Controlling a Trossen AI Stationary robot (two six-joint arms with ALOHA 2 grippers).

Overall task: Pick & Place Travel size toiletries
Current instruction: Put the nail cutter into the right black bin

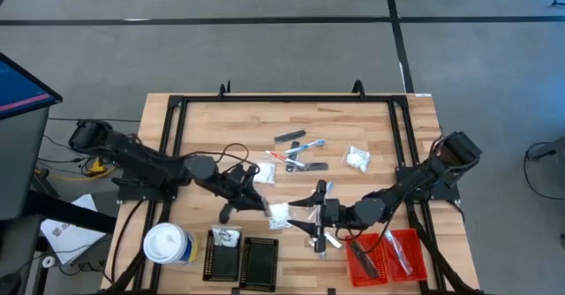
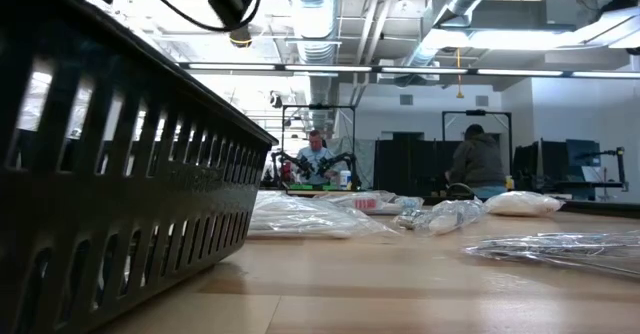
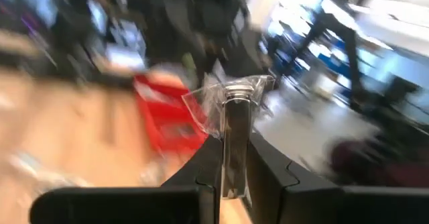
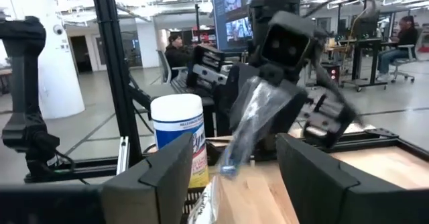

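Note:
My left gripper hovers over the table's near middle, shut on a dark grey bar in a clear wrapper. The right wrist view shows that gripper ahead with the wrapped bar below it. My right gripper is open and empty, just right of the left one, its fingers spread wide. Other toiletries lie flat on the table: white packets, a grey bar and thin sticks. My left gripper pinches the wrapped grey bar between its two fingers. The bar lies along the fingers and sticks out past their tips with the wrapper's sealed end beyond. The gripper points nearly level, well above the table, and the bar is held clear of it.
A red tray with sticks in it sits at the near right. Two black ribbed trays and a white-topped canister stand at the near left. A black frame borders the table. People work in the room behind.

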